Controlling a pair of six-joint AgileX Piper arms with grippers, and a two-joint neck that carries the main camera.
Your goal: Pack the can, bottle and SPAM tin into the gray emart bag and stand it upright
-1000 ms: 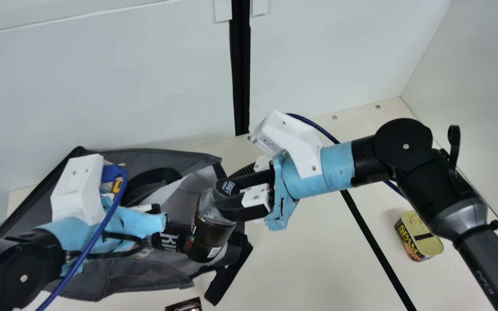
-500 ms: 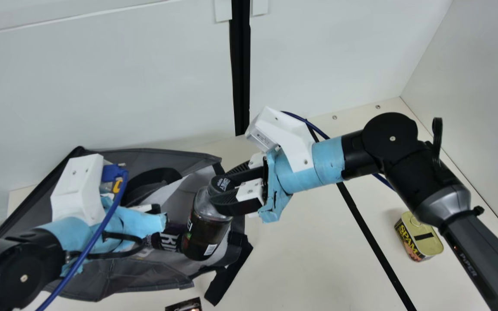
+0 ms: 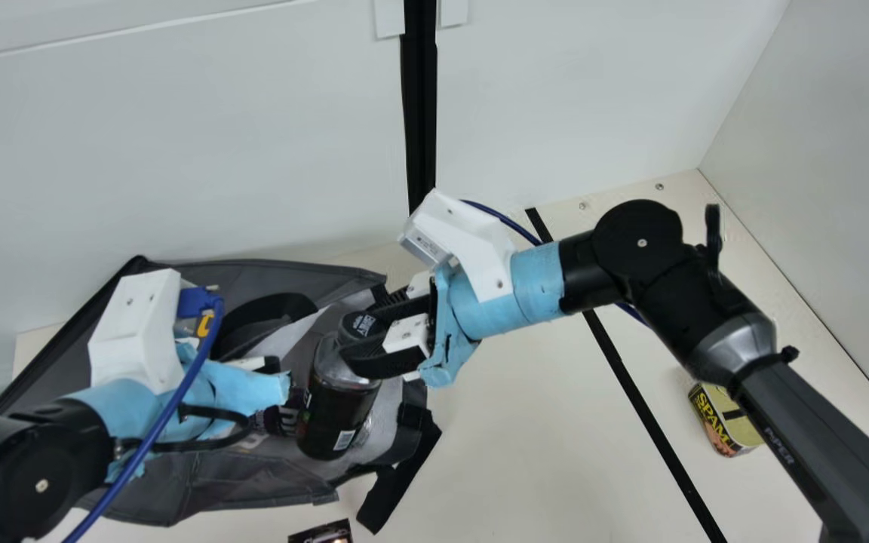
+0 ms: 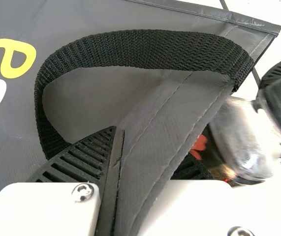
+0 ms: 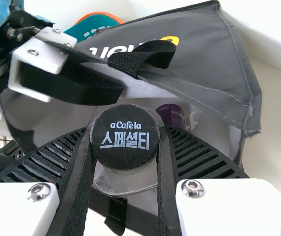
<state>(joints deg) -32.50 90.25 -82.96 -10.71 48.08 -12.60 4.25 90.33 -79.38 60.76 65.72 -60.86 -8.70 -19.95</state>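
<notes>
dark packet: at the bench's (image 3: 555, 445) near edge, a small printed packet (image 3: 321, 532) peeks in just in front of the bag.
strap: a black strap (image 3: 402, 483) trails from the bag's near right corner onto the bench.
spam tin: the spam tin (image 3: 721, 426) sits out on the bench's right side, well apart from the bag and partly behind my right arm.
bag: the gray bag (image 3: 208, 494) lies open on the bench's left part, its mouth turned to the right.
can: inside the bag is the purple can (image 5: 172, 116), just beside the bottle.
bottle: the dark bottle (image 3: 336, 415) is at the bag's open mouth, black cap up; i can't tell how deep its base sits.
right hand: my right hand (image 3: 365, 332) is clamped on the bottle just under its cap.
left hand: my left hand (image 3: 253, 365) is pinching the bag's rim, cloth caught between its fingers, next to the black handle (image 4: 145, 46).
wall: a pale wall (image 3: 178, 151) rises behind the bench's far edge.
</notes>
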